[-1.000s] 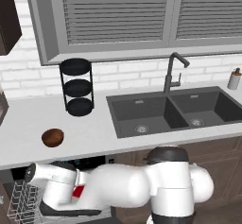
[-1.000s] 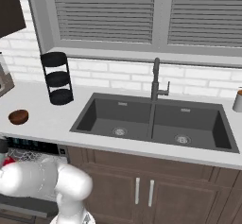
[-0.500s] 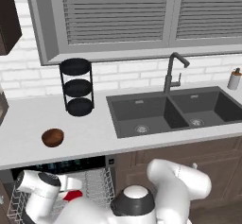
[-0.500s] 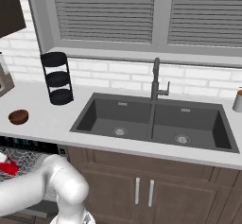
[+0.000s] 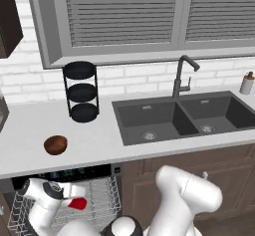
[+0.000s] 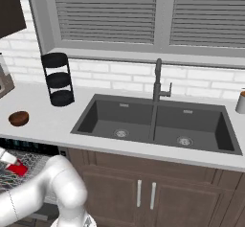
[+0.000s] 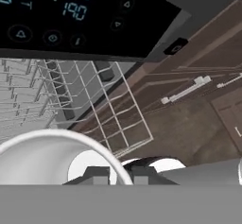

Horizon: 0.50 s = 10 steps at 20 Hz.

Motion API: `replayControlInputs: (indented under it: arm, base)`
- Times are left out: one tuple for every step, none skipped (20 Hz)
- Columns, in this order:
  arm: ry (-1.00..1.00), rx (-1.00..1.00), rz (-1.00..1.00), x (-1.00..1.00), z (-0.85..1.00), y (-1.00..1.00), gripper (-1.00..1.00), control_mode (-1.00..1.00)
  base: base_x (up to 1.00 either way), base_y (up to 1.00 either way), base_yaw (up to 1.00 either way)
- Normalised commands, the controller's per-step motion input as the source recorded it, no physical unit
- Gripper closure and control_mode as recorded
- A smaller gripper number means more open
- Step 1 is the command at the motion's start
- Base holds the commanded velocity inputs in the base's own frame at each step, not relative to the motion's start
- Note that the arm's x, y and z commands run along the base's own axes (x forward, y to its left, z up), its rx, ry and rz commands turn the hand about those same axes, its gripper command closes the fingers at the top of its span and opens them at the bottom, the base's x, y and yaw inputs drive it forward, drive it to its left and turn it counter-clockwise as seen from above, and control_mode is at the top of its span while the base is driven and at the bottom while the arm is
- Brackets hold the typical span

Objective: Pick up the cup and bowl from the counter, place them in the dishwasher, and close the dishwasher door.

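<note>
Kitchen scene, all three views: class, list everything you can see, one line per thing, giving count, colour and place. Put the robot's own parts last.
cup: one, red with white rim, held over the dishwasher rack
bowl: one, dark brown, on the counter left of the sink
counter: one, light grey, running under the window
sink: one double basin, dark grey, set into the counter
faucet: one, dark, behind the sink
tiered stand: one, black, three round trays, by the wall
bottle: one, pale, far right of the counter
dishwasher: one, open, under the counter, black control strip
rack: one, silver-grey wire, pulled out
cabinets: brown, under the sink
gripper: one, dark fingertips, shut on the cup's rim
</note>
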Motion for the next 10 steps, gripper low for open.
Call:
replayControlInputs:
  arm:
    - [0.05, 0.00, 0.03, 0.53, -0.58, 0.00, 1.00, -1.00]
    - [0.05, 0.00, 0.03, 0.50, -0.63, 0.00, 1.00, -1.00]
    - [0.09, 0.00, 0.05, 0.48, -0.74, 0.00, 1.00, -1.00]
    - [0.10, 0.00, 0.07, 0.47, -0.78, 0.00, 1.00, -1.00]
    - [0.11, 0.00, 0.09, 0.45, -0.71, 0.00, 1.00, -1.00]
    - [0.10, 0.00, 0.10, 0.39, -0.77, 0.00, 1.00, -1.00]
    - [0.09, 0.00, 0.11, 0.26, -0.79, 0.00, 1.00, -1.00]
    - [0.10, 0.01, 0.11, 0.32, -0.78, 0.00, 1.00, -1.00]
    - [0.10, 0.01, 0.12, 0.18, -0.71, 0.00, 1.00, -1.00]
    - [0.06, 0.00, 0.12, 0.09, -0.68, 0.00, 1.00, -1.00]
  base:
    - [0.00, 0.00, 0.00]
    - [0.00, 0.00, 0.00]
    - [0.00, 0.00, 0.00]
    - [0.00, 0.00, 0.00]
    - [0.00, 0.00, 0.00]
    - [0.00, 0.00, 0.00]
    - [0.00, 0.00, 0.00]
    - [0.00, 0.00, 0.00]
    - [0.00, 0.00, 0.00]
    - [0.00, 0.00, 0.00]
